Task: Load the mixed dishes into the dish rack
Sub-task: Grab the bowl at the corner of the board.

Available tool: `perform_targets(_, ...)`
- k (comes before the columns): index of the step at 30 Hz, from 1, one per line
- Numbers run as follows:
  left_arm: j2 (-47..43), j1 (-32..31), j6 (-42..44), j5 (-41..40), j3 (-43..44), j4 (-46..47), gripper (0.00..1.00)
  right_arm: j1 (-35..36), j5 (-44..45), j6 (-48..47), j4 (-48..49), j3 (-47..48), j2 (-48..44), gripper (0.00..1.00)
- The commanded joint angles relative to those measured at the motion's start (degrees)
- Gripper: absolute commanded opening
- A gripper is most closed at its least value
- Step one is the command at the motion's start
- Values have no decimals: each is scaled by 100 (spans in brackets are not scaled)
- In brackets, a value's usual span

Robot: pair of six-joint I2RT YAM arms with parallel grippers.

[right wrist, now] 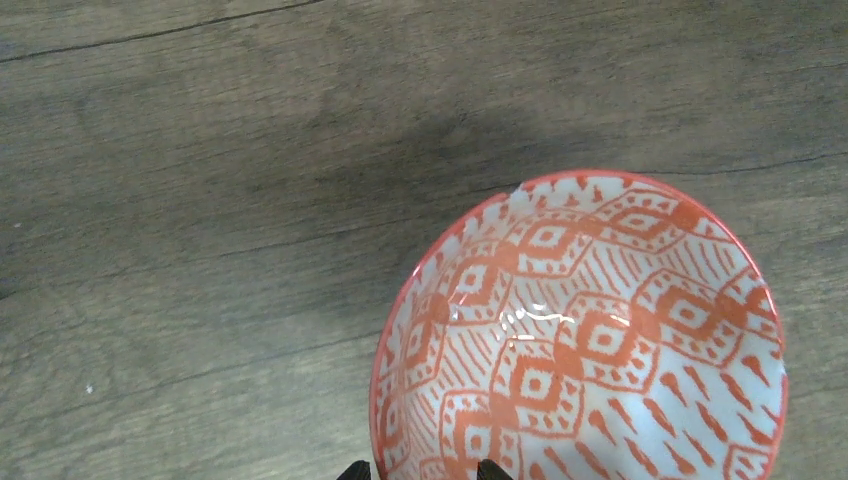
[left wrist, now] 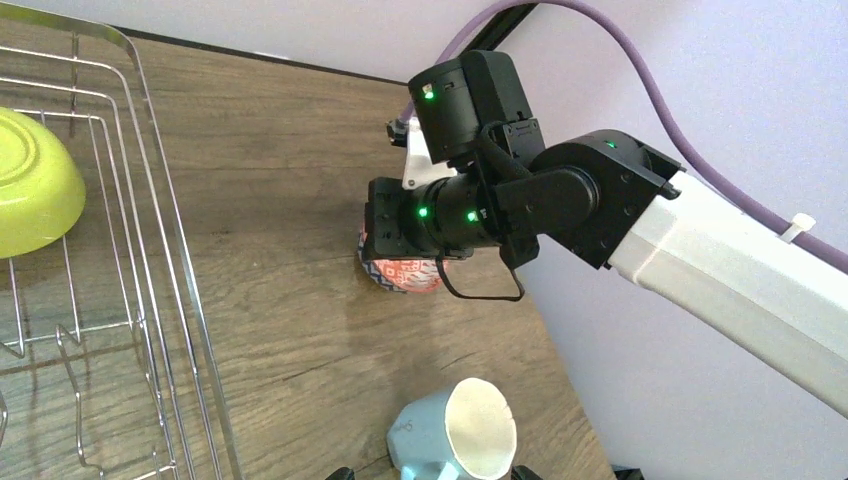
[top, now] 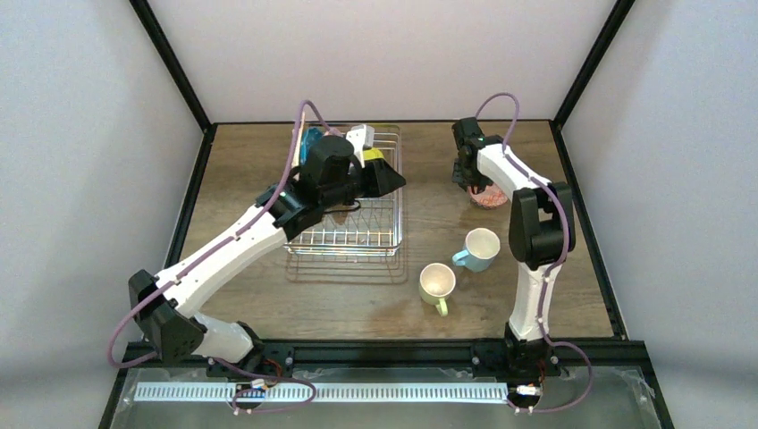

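Observation:
The dish rack is a silver wire basket at centre left. In it rests a lime-green bowl, and a teal dish stands at its back left. My left gripper hovers open and empty over the rack's right edge. An orange-patterned bowl sits on the table at back right. My right gripper points down at it, open, with one fingertip on each side of the near rim. The light-blue mug and the pale yellow-green mug stand upright nearer me.
The wooden table is boxed in by white walls with a black frame. The two mugs stand close together between the rack and the right arm's base. The left arm stretches diagonally across the rack's near left corner.

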Motion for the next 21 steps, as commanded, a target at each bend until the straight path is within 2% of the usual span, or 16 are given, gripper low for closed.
perform_targets(1,186,25,11,-54,171,25,89,-95,-40,-168,90,218,280,60)
perform_targets(6,265,44,-19,-89,194,67,89,-163,-124,-257,195,256,458,60)
perform_targets(9,295,40,-56,-109,187,71,89,-216,-176,-302,225,294,565,55)
perform_targets(11,296,42,-88,-131,186,69,89,-246,-209,-322,250,305,603,41)
perform_targets(13,290,51,-109,-153,189,70,89,-273,-240,-330,248,311,625,19)
perform_targets(15,267,56,-135,-183,195,68,89,-276,-233,-328,215,310,644,3)
perform_targets(21,114,52,-202,-267,165,-6,89,-274,-361,-295,203,205,363,1)
